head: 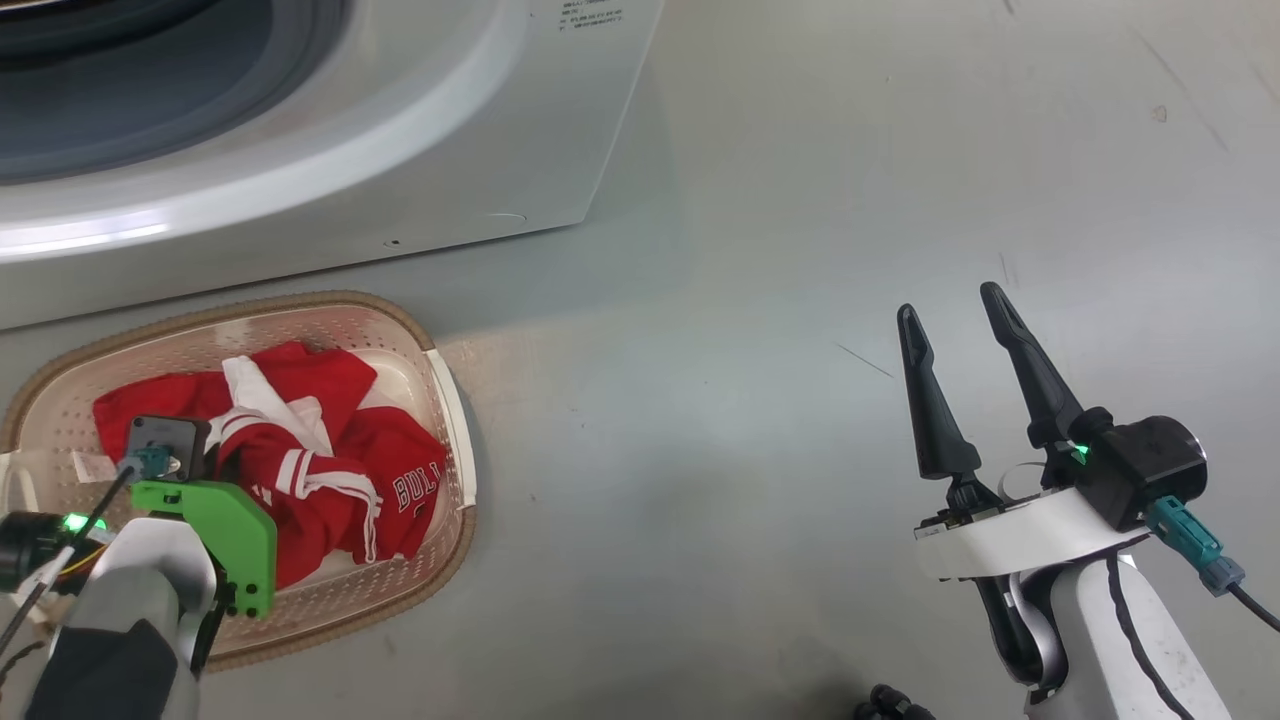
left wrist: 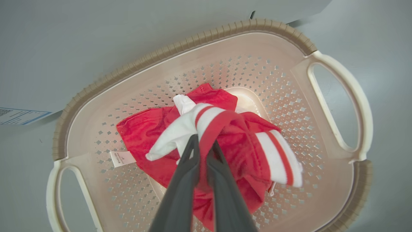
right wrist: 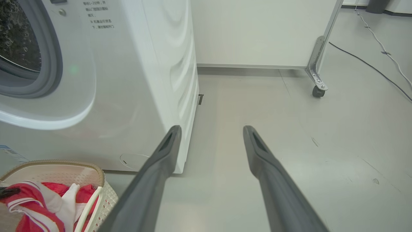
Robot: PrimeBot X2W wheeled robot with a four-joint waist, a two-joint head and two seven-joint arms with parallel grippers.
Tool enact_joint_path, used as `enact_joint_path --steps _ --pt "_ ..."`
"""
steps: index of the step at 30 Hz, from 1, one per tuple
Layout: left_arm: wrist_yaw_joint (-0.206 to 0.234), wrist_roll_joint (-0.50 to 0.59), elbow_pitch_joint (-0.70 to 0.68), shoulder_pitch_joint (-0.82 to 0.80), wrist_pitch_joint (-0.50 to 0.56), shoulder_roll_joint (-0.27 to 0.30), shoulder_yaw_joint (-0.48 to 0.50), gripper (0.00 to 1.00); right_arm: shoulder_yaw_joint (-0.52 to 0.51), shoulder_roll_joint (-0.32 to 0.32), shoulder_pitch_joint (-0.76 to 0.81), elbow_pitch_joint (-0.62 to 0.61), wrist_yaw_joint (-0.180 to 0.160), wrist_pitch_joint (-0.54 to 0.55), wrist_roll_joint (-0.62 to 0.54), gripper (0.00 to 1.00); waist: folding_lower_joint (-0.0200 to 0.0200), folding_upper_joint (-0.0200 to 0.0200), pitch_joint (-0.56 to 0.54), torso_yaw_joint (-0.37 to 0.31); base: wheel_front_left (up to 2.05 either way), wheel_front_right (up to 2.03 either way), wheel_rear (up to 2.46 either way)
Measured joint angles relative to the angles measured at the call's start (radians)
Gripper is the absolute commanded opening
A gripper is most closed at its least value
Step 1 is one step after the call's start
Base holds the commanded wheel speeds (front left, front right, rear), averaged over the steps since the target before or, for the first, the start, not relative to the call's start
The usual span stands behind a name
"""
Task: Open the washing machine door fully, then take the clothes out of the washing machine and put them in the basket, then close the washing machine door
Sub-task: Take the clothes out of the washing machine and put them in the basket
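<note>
Left gripper (left wrist: 202,141) jaws narrow, pinching a red-white band of the clothes (left wrist: 244,151), bunched in the basket (left wrist: 180,48), maybe partly lifted. Basket just near of the washing machine (head: 300,200), left side. Right gripper (head: 950,305) jaws wide, empty, well right.

Grey floor (head: 760,300), smooth, a few scuffs and dark marks. Standing on it: white washing machine (head: 450,190), and the basket (head: 300,300) just in front, a thin strip of floor between them. Further back: white panel (right wrist: 257,32) on a caster (right wrist: 318,91), cables (right wrist: 370,66) trailing beside it.
</note>
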Motion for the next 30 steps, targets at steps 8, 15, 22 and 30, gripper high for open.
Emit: enact_joint_path --steps 8,15,22,30 --pt "0.013 0.0 0.043 -0.07 0.004 0.002 0.006 0.0 0.006 0.003 -0.021 -0.006 -0.003 0.0 0.006 1.0 0.0 0.0 0.057 -0.025 0.0 0.0 0.0" --pt "0.013 0.0 0.098 -0.095 0.001 0.001 0.005 0.0 0.012 0.004 -0.041 -0.007 -0.011 0.0 0.007 1.0 0.0 0.0 0.09 -0.043 0.0 0.0 0.0" --pt "0.015 0.0 0.137 -0.106 -0.01 -0.001 0.005 0.44 0.009 0.004 -0.041 -0.006 -0.013 0.0 0.007 1.0 0.0 0.0 0.096 -0.045 0.0 0.0 0.0" --pt "0.022 -0.011 0.194 -0.122 -0.038 -0.037 0.008 1.0 0.003 0.004 -0.06 -0.001 -0.02 0.0 0.007 1.0 0.0 0.0 0.079 -0.031 0.0 0.0 0.0"
